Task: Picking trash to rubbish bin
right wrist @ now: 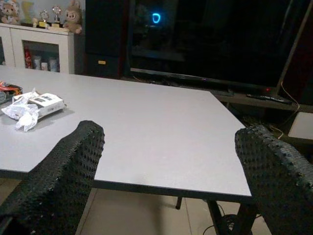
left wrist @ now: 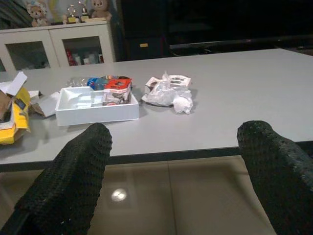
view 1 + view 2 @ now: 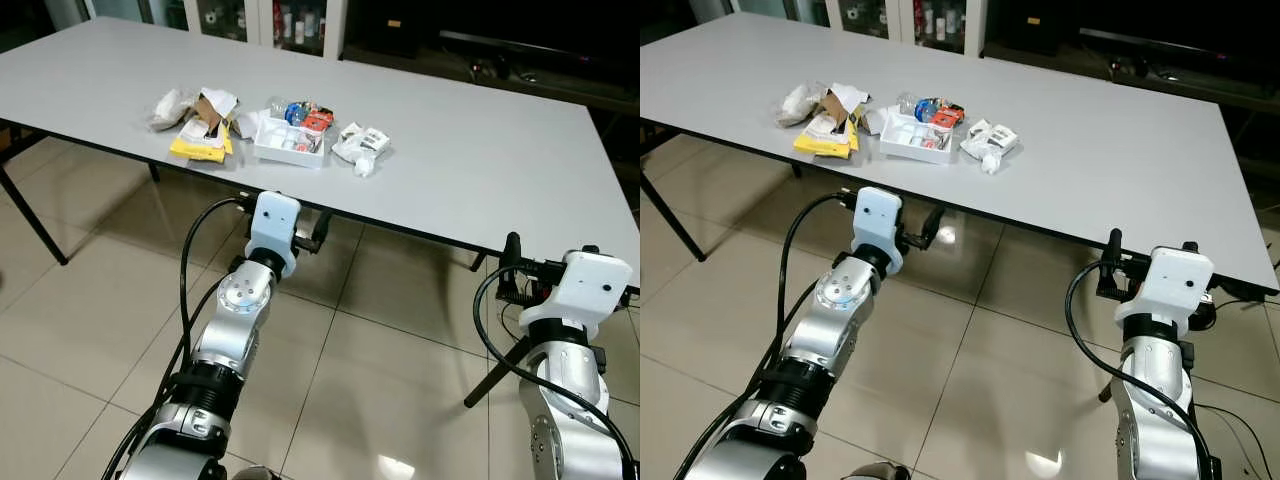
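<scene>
Both grippers are held out over the tiled floor [image 3: 90, 330] just short of the near edge of the grey tabletop [image 3: 480, 150], the left gripper [image 2: 171, 181] with its fingers [image 2: 68, 186] spread wide and empty, the right gripper [image 1: 166, 176] likewise spread and holding nothing. The trash lies well ahead of the left gripper on the tabletop: a white tray [image 3: 290, 140] holding red and blue wrappers, crumpled white paper [image 3: 360, 148] just beside its right end, and a yellow packet [image 3: 200, 148] with torn cardboard [image 3: 208, 110] and a crumpled wrapper [image 3: 170, 108] beside its left end. White glass-fronted cabinets [image 2: 58, 46] stand beyond the far edge.
</scene>
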Controlling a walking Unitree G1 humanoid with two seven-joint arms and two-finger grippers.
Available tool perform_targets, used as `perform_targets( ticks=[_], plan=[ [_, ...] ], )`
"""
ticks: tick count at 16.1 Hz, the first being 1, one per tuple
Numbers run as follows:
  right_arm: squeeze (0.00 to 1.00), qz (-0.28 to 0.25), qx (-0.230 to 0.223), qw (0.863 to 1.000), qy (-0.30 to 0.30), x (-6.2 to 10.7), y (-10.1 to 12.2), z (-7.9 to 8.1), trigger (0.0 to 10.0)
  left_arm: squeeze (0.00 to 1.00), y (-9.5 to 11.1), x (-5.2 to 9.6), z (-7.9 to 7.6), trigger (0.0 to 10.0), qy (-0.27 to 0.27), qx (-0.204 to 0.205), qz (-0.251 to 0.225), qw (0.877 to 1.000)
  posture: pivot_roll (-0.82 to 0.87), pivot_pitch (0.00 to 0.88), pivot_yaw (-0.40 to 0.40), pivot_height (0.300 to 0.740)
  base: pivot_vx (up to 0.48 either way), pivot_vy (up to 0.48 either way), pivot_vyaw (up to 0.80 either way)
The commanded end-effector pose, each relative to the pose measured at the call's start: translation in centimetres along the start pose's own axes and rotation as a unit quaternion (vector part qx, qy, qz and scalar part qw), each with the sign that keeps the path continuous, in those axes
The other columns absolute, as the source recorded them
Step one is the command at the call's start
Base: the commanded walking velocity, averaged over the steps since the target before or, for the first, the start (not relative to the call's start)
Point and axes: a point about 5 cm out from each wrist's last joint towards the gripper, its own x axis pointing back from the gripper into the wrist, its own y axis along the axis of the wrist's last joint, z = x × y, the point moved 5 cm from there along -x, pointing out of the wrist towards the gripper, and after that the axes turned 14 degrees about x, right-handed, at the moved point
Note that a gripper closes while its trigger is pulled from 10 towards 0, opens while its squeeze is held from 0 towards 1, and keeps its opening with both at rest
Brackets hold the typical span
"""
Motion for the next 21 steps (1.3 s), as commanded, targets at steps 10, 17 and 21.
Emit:
perform_targets(
  ticks=[10,17,21],
  plan=[
    [0.00,-0.009,-0.004,1.000,0.000,0.7,0.9,0.2,10.0,0.00,0.1,-0.5,-0.2,10.0,-0.005,0.006,0.011,1.000,0.14,0.062,-0.037,0.740,0.373,0.000,0.00],
    [0.00,-0.018,-0.003,1.000,0.006,0.6,1.4,0.8,10.0,0.00,0.1,-0.5,-0.2,10.0,-0.007,0.004,0.013,1.000,0.14,0.065,-0.033,0.740,0.396,0.000,0.00],
    [0.00,-0.019,-0.001,1.000,0.007,0.5,1.5,0.8,10.0,0.00,-0.1,-0.4,-0.5,10.0,-0.012,0.005,0.015,1.000,0.14,0.066,-0.034,0.740,0.341,0.000,0.00]
  ],
)
